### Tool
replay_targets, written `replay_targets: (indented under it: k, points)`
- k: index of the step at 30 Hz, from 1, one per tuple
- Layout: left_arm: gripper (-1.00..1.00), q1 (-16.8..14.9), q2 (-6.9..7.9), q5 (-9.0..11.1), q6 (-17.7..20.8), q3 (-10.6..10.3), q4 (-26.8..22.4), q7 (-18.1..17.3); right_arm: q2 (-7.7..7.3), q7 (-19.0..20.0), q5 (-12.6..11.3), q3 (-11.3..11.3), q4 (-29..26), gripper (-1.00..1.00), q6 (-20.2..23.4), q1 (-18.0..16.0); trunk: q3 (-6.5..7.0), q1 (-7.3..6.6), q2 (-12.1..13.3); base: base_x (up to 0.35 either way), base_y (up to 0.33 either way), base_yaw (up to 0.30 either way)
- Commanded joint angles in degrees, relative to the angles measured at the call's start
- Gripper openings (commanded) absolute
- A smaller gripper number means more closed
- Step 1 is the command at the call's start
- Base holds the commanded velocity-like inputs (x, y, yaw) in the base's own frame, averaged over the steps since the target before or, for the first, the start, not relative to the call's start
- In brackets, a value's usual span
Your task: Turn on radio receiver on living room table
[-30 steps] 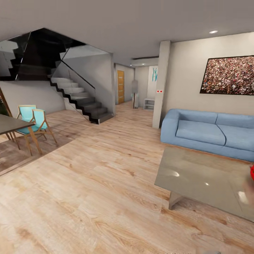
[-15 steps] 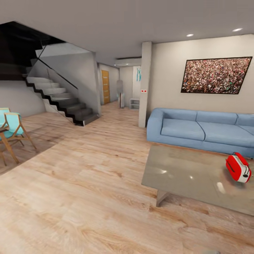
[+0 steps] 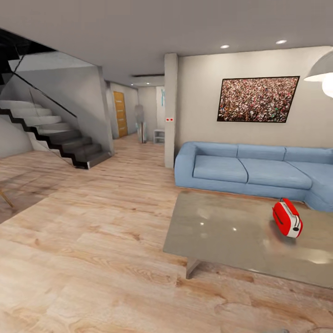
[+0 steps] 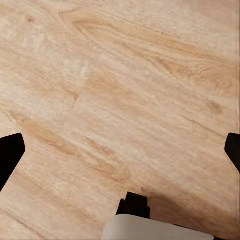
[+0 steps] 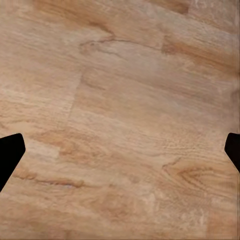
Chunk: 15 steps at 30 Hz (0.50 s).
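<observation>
In the head view, the living room lies ahead. The table [image 3: 222, 231], low with a glossy grey top, stands on the wood floor [image 3: 92, 240] in front of the light-blue sofa [image 3: 249, 171]. The radio receiver [image 3: 287, 218] rests on the table toward the sofa side, a red box with a white edge band, tilted. A framed crowd photo [image 3: 258, 99] hangs on the wall above the sofa. A pendant lamp [image 3: 323, 74] enters at the upper right. A staircase [image 3: 51, 134] rises at the left, and a corridor with an orange door [image 3: 120, 114] runs behind it.

In the left wrist view, the left tool [image 4: 120, 152] points at the wood floor; its two dark fingertips sit at opposite edges, spread wide apart. A white and black robot part [image 4: 145, 222] shows close by.

In the right wrist view, the right tool [image 5: 120, 152] faces wood floor, fingertips likewise spread wide apart, holding nothing.
</observation>
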Motion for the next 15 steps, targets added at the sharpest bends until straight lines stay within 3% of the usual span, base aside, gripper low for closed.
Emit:
replay_targets:
  k: [1,8,15]
  points:
    - [1.0,0.0,0.0,0.0,0.0,0.0,0.0,0.0,0.0,0.0,0.0,0.0,0.0,1.0,0.0,0.0,0.0,0.0,0.0,0.235,-0.262,-0.175]
    - [1.0,0.0,0.0,0.0,0.0,0.0,0.0,0.0,0.02,0.0,0.0,0.0,0.0,1.0,0.0,0.0,0.0,0.0,0.0,0.216,-0.276,-0.165]
    - [1.0,0.0,0.0,0.0,0.0,0.0,0.0,0.0,0.0,0.0,0.0,0.0,0.0,1.0,0.0,0.0,0.0,0.0,0.0,0.132,-0.213,-0.039]
